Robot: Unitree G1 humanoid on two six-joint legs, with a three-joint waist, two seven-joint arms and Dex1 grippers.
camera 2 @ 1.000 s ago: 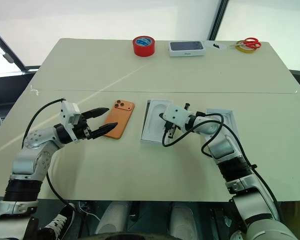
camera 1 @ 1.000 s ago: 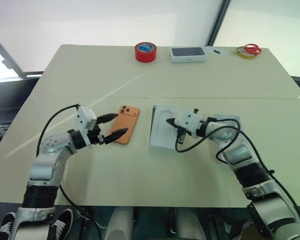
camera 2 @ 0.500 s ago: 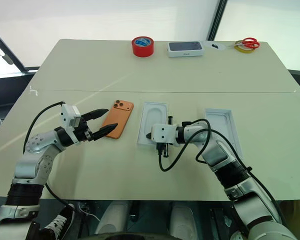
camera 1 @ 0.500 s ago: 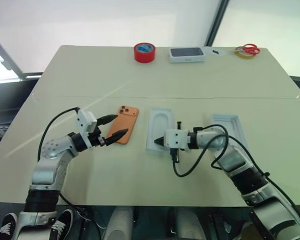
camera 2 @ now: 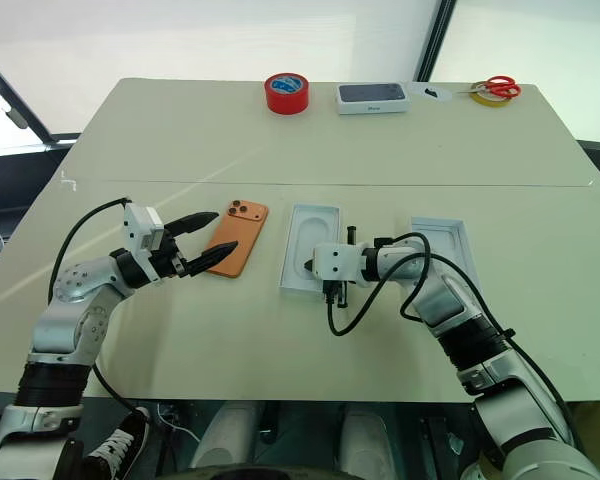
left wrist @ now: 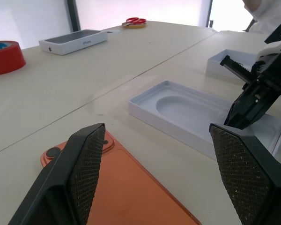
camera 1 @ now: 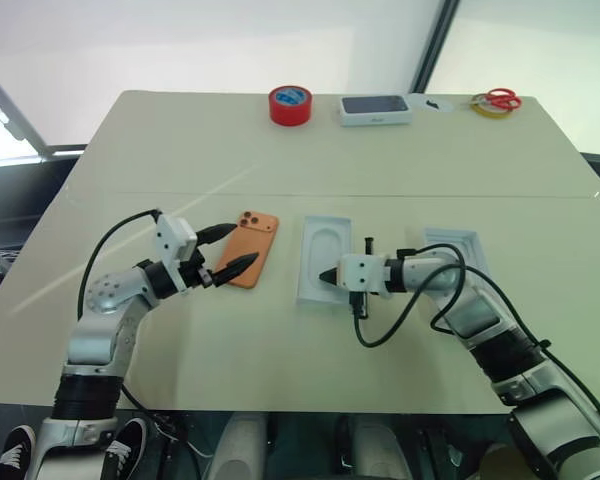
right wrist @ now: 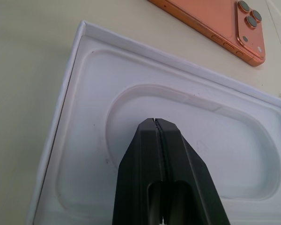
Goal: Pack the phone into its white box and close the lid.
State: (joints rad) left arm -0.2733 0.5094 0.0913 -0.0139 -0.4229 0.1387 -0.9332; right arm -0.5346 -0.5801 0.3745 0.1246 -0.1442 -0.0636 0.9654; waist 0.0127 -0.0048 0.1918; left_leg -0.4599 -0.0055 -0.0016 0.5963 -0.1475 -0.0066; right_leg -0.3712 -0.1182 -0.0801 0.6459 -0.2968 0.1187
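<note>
The phone [camera 1: 253, 243] lies camera side up on the bench [camera 1: 280, 340], in the same place as a second ago and not yet packed. The left pincer [camera 1: 232, 250] has not stirred either. It hangs wide open at the phone's left long side, one finger by the camera end and the other over the lower half, and it grips nothing.

The change is on the phone's other side. Just beside the phone lies the white insert [camera 1: 325, 258] with its rounded hollow. A second ago it sat at much the same angle, with the right pincer [camera 1: 327, 277] over its middle. It still lies straight, roughly parallel to the phone. The right pincer, fully shut and holding nothing, has drawn back to the insert's near end, its tip low over the hollow. I cannot tell whether it touches.

There is also a shallow white tray [camera 1: 458, 248], which lies beyond the insert, well apart from the phone. Whether it is the box proper or the cover cannot be told from here.

For the task, this looks like tidying before the main step. Nothing is loaded and nothing is closed. The likely next move is for the left pincer to close on the phone.

Far behind the phone, along the bench's far edge, are a red tape roll [camera 1: 291, 104], a white box with a dark phone picture [camera 1: 377, 108] and red scissors [camera 1: 498, 99].
</note>
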